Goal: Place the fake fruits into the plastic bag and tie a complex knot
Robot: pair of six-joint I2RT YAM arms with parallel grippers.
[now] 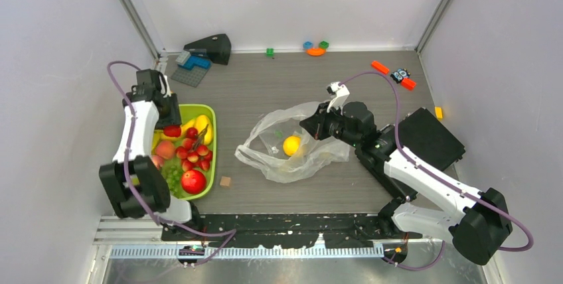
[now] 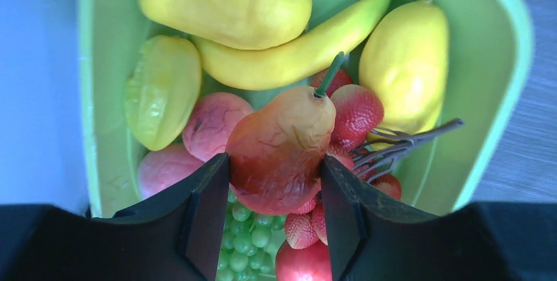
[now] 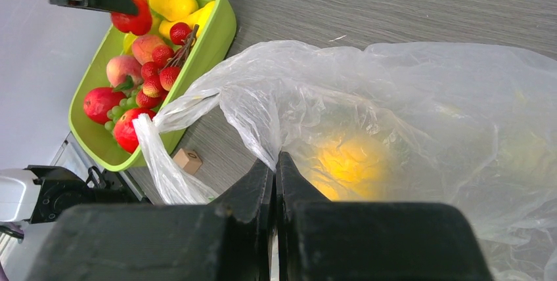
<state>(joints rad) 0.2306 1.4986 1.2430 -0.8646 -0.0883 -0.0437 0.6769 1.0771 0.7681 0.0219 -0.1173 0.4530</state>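
Note:
My left gripper (image 2: 274, 163) is shut on a red-orange pear (image 2: 279, 150) and holds it just above the lime-green tray (image 2: 506, 64). The tray holds a mango (image 2: 223, 2), a banana (image 2: 295, 51), a lemon (image 2: 407, 64), peaches (image 2: 213, 123), strawberries (image 2: 355, 110), grapes (image 2: 249, 235) and an apple (image 2: 302, 264). In the top view the left gripper (image 1: 171, 125) is over the tray's far end (image 1: 211, 158). My right gripper (image 3: 276, 163) is shut on the rim of the plastic bag (image 3: 394, 110), lifting it. The bag (image 1: 285, 144) lies mid-table with a round orange (image 1: 291, 145) inside. No knot shows.
A small brown cube (image 1: 226, 181) lies between the tray and the bag. A black box (image 1: 431, 138) sits under the right arm. Toy bricks (image 1: 316, 48), an orange-red piece (image 1: 392, 71), a grey-blue baseplate (image 1: 192, 65) and a black wedge (image 1: 212, 46) line the back wall.

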